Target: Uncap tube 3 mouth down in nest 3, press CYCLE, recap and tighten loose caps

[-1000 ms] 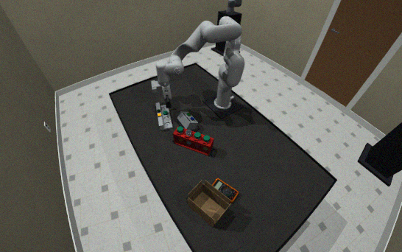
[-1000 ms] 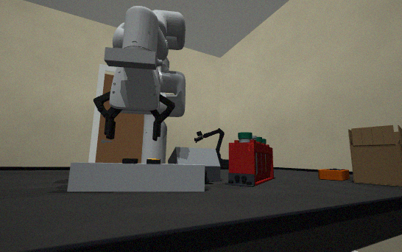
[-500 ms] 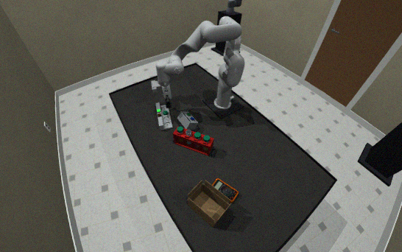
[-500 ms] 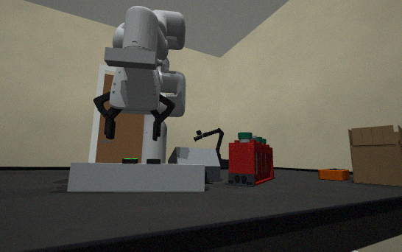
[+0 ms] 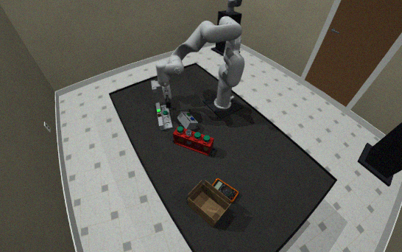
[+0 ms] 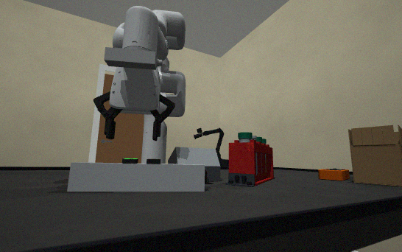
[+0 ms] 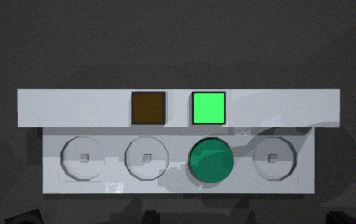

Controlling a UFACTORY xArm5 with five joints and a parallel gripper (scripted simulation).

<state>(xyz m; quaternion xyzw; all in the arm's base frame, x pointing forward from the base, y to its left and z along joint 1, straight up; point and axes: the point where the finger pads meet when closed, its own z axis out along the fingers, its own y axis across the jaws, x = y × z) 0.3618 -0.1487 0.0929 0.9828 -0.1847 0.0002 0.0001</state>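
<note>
The white cap tray fills the wrist view. A green cap lies flat in the third nest from the left; the other nests are empty. The green lamp is lit and the amber lamp is dark. My gripper hangs open and empty a short way above the tray. The red decapping station carries three green caps; one tube stands uncapped. The grey key housing lies between tray and station.
A cardboard box and an orange meter lie at the near end of the dark mat. A black stand is at the right, off the mat.
</note>
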